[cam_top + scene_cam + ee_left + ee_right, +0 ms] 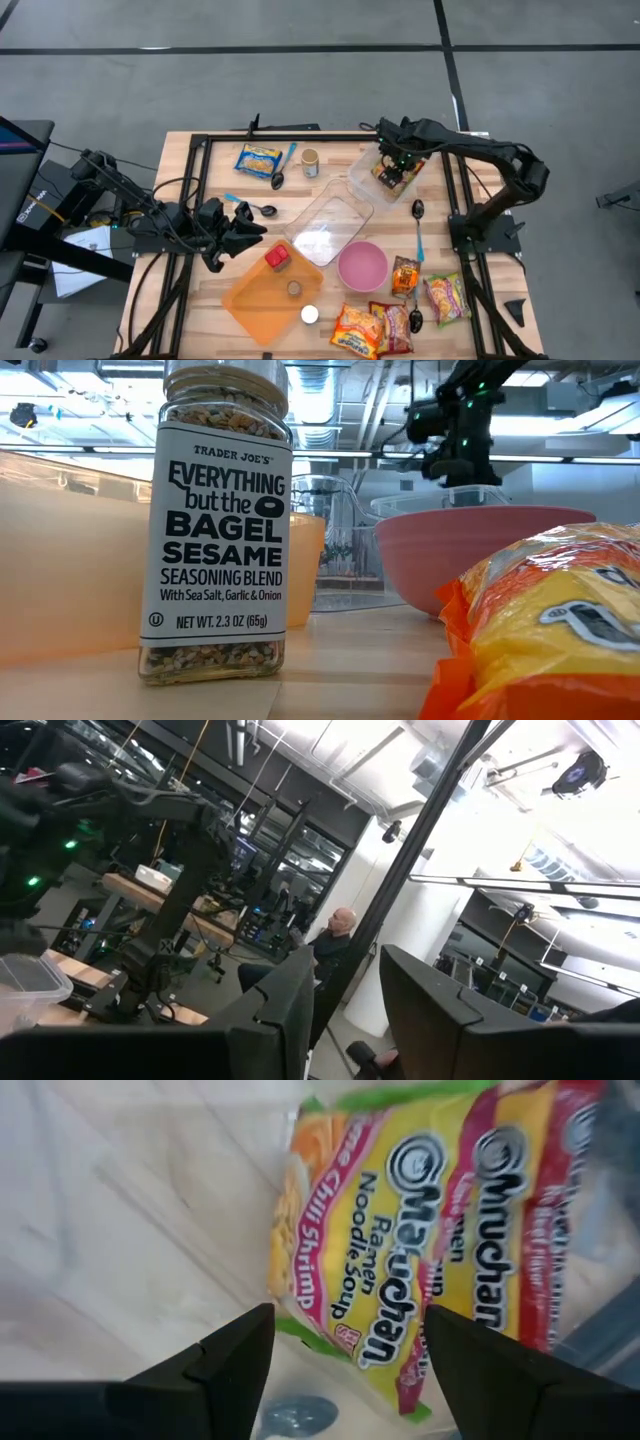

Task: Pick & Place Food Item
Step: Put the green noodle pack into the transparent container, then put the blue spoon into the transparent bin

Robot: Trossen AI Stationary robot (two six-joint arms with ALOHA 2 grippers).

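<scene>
With its fingers spread above the ramen packet (pixel 420 1240), which lies in the clear tub (pixel 372 167), the right gripper (pixel 397 165) should drop squarely over that packet before pinching, while the left gripper (pixel 243 228), fingers slightly parted and empty, waits well away from the tub.

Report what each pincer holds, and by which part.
Nothing held. Right pincer hangs open above the yellow-red Maruchan ramen packet, fingers apart and clear of it. Left pincer is empty, aimed into the room.

Robotics lab: framed test table (pixel 190 300), exposed ducts (pixel 315 390)
</scene>
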